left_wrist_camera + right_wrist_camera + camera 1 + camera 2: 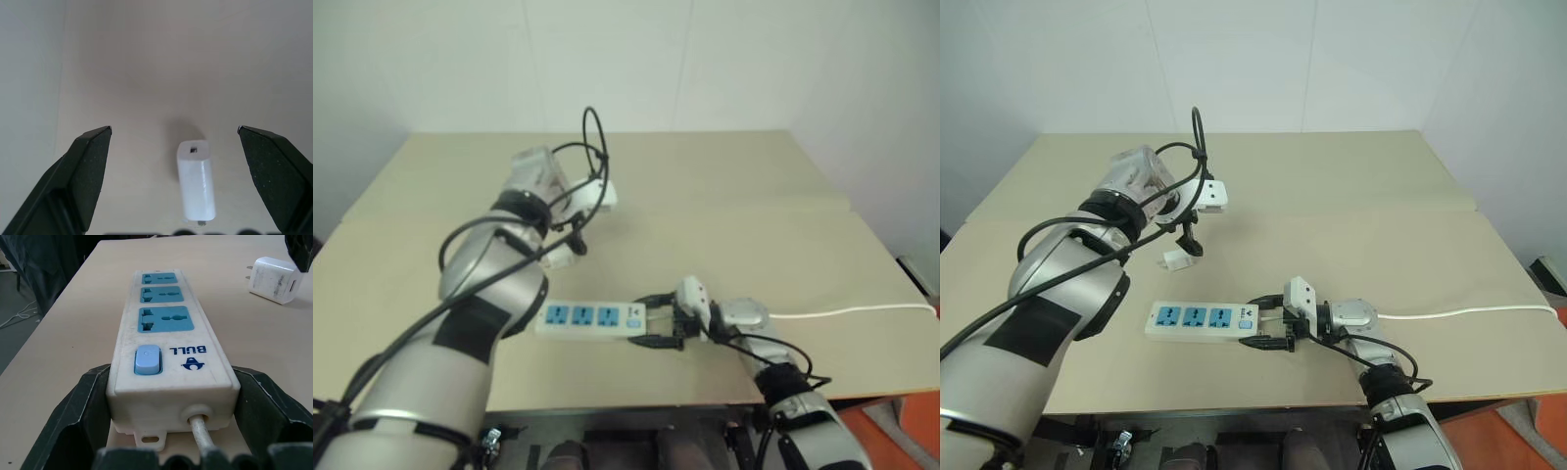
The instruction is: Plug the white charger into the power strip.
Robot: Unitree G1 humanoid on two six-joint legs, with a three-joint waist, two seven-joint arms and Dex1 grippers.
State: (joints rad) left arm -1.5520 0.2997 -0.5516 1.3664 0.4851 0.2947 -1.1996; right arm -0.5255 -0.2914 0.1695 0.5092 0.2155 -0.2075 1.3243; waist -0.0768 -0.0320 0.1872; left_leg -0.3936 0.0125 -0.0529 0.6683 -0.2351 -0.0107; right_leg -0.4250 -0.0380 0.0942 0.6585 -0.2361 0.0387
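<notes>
White charger [196, 179] lies under wide-spread left gripper [173, 131]; right gripper [166, 379] apparently clamps power strip [168, 345].

Beige table [1351, 196]: flat matte top with two items and a cord.

Power strip [1203, 320] lies flat near the front edge, three blue socket faces up, switch end toward the right; its thin white cord [1469, 313] trails right across the top to the edge. White charger [1176, 259] lies on its side just behind the strip, apart from it.
</notes>
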